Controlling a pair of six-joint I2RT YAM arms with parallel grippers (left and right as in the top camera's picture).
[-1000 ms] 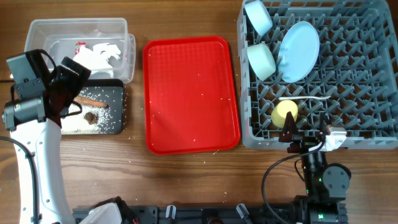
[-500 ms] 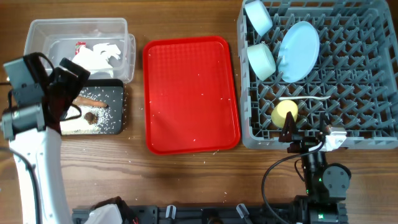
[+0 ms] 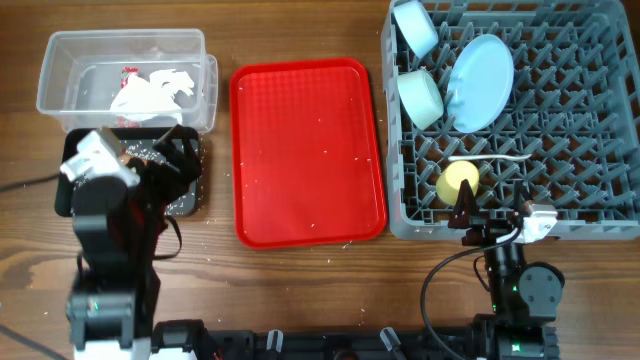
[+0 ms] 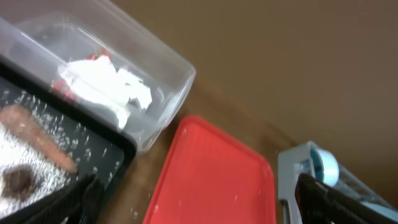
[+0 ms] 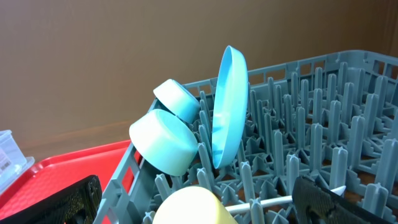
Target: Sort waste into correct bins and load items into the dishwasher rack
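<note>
The clear tub (image 3: 60, 60) holds the crumpled white paper (image 3: 150, 92); it also shows in the left wrist view (image 4: 106, 84). In front of it the black tray (image 3: 192, 185) holds the carrot-like stick (image 4: 37, 134), the brown lump (image 4: 15, 180) and rice grains (image 4: 37, 165). My left gripper (image 3: 160, 165) hangs open and empty over the black tray. The grey rack (image 3: 560, 150) holds the blue plate (image 3: 480, 68), white bowl (image 3: 415, 25), mint bowl (image 3: 420, 97), yellow cup (image 3: 458, 181) and spoon (image 3: 490, 159). My right gripper (image 3: 495, 212) is open and empty at the rack's front edge.
The flat red serving tray (image 3: 308, 150) lies between the bins and the rack, with a few rice grains on it. Loose grains lie on the wood around it. My left arm covers most of the black tray in the overhead view.
My left arm has moved to the right and risen a little and now sits over the black tray. The right arm has not moved.
</note>
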